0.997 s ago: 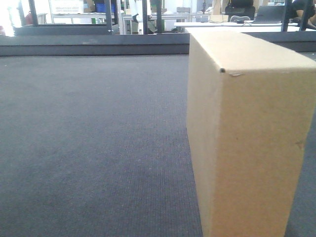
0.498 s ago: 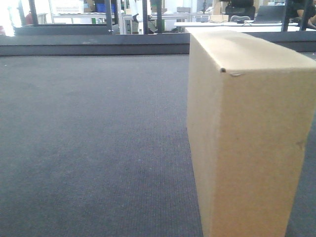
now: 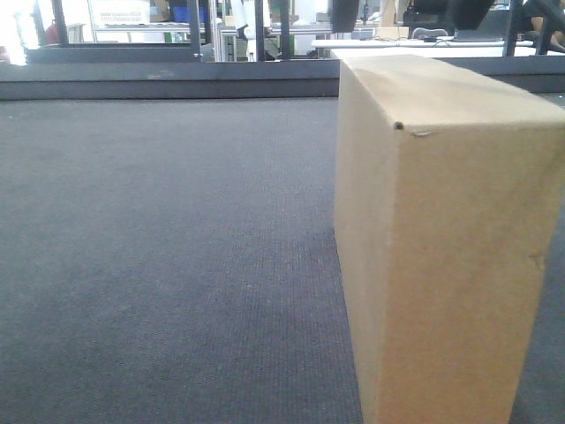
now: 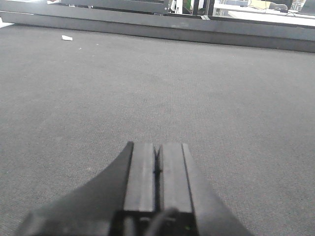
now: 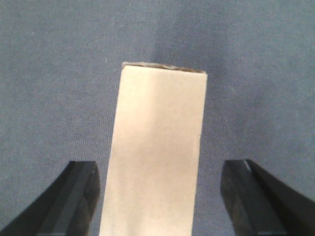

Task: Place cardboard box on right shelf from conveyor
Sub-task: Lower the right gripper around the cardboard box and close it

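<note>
The tan cardboard box (image 3: 441,247) stands upright on the dark grey conveyor (image 3: 159,247), close to the front camera on the right. My right gripper (image 5: 160,169) hangs open above the box (image 5: 157,147), one finger on each side of its top face, not touching it. In the front view its dark fingers (image 3: 344,13) show at the top edge above the box. My left gripper (image 4: 157,147) is shut with nothing in it, low over bare conveyor belt (image 4: 147,83). The right shelf is out of view.
A low grey rail (image 3: 168,84) runs along the belt's far edge. A small white scrap (image 4: 67,38) lies on the belt at the far left. Beyond the rail stand desks, chairs and metal frames (image 3: 194,26).
Two dark fingers of my right gripper have come into the top of the front view above the box. The box has not moved.
</note>
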